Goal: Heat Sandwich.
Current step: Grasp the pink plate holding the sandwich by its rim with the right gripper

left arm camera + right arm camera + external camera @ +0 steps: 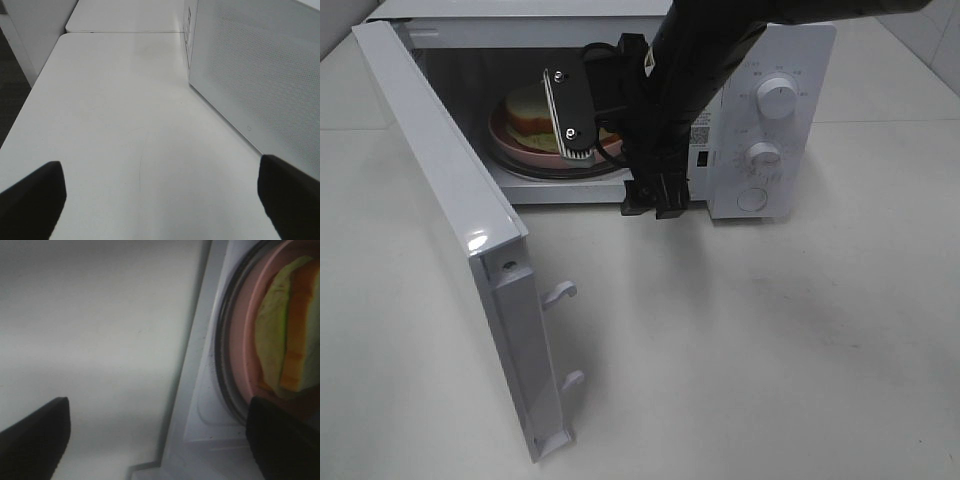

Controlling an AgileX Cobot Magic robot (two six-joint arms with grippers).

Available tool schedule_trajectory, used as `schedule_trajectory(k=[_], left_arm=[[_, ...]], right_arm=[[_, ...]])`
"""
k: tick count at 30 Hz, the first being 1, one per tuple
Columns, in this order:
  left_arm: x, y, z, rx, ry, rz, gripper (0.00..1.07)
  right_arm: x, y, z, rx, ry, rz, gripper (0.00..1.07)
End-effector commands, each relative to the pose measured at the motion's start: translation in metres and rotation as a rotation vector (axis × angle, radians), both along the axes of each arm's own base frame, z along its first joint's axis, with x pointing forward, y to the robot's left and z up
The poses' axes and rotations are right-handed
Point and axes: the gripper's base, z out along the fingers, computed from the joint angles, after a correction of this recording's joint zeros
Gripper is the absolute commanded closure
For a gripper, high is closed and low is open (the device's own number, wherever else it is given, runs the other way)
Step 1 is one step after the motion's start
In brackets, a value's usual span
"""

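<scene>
1. One sandwich (532, 106) lies on the pink plate (515, 150) inside the microwave (790, 60), whose door (440, 200) stands open.
2. Right end effector (160, 440): fingers wide apart, empty, at the oven mouth near the plate.
3. Left end effector (160, 200): fingers wide apart, empty, over the desk (125, 110) beside the microwave's side wall.

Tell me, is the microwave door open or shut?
Open: the door stands out toward the left, and the sandwich on its plate shows inside.
</scene>
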Motion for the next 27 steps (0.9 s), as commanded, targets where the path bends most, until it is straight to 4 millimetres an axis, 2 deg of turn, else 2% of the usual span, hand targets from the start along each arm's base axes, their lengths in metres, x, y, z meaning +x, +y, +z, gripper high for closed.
schedule_trajectory(k=[1, 13, 23, 27], left_arm=[[-0.003, -0.001, 0.0, -0.011, -0.024, 0.002, 0.09], [-0.003, -0.001, 0.0, -0.011, -0.024, 0.002, 0.09], [-0.003, -0.001, 0.0, -0.011, -0.024, 0.002, 0.09], [-0.003, -0.001, 0.0, -0.011, -0.024, 0.002, 0.09]], right_arm=[[0.01, 0.01, -0.005, 0.025, -0.024, 0.001, 0.17], [0.035, 0.03, -0.034, 0.023, -0.02, -0.001, 0.18], [0.06, 0.039, -0.044, 0.041, -0.043, -0.069, 0.2], [0.07, 0.045, -0.054, 0.045, -0.043, -0.08, 0.2]])
